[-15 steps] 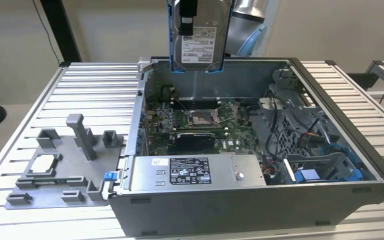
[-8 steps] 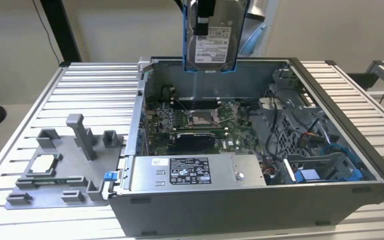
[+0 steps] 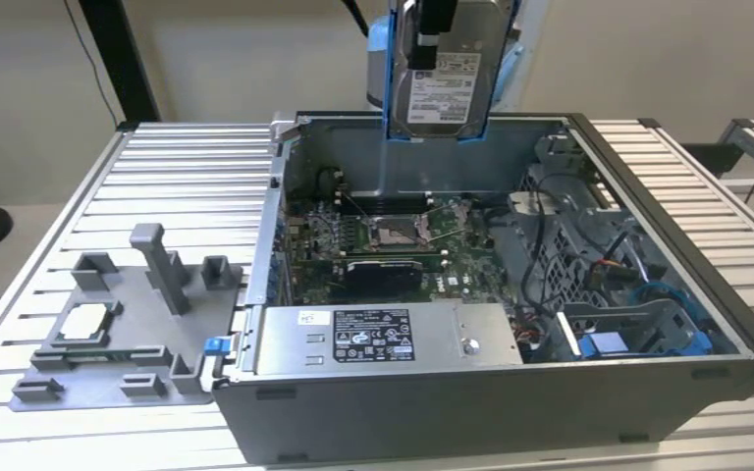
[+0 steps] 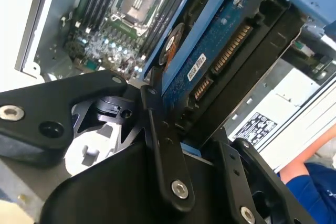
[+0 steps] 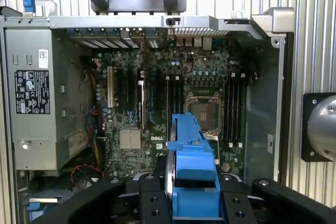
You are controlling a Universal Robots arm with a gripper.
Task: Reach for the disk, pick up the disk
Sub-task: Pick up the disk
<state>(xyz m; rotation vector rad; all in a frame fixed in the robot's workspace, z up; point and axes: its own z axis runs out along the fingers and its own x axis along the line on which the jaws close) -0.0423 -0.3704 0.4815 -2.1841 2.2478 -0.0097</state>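
You see the tool (image 3: 438, 44) clamped on the blue-framed disk (image 3: 440, 93), holding it upright above the open computer case (image 3: 639, 392), over the motherboard (image 5: 157, 103) in the first wrist view.

The pincer (image 3: 438, 59) holds the disk (image 3: 440, 93) up in open air above the back wall of the open computer case (image 3: 730, 324), clear of everything below. Inside the case, the grey metal box (image 3: 377, 339) fills the front, cables and a blue bracket (image 3: 626, 339) crowd the exterior view's right, and the circuit board (image 3: 377, 231) lies low and open. The grey holder (image 3: 122, 329) stands on the table (image 3: 181, 167) outside.
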